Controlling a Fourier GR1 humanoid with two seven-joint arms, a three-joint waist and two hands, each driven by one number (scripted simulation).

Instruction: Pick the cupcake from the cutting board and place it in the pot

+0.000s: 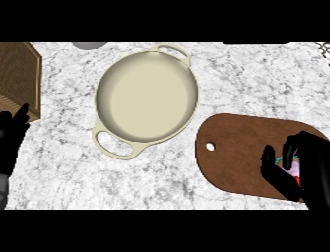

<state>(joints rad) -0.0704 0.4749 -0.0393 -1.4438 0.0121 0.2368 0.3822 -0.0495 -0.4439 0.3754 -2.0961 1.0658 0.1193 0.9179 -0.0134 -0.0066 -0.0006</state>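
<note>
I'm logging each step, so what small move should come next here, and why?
Probably lift the cupcake straight up off the cutting board. The right robot hand is already curled round it over the board, and the pot sits empty to the left, so it needs clearance before carrying across.

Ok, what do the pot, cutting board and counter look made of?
Pot: probably enamelled metal or ceramic, going by its smooth cream, softly glossy surface. Cutting board: looks like wood or wood-toned plastic, matte reddish brown, no clear grain. Counter: marble-like stone, white with grey veining.

Likely kitchen, marble counter (pixel 65 162), pot (pixel 147 96), cutting board (pixel 240 147)
</note>
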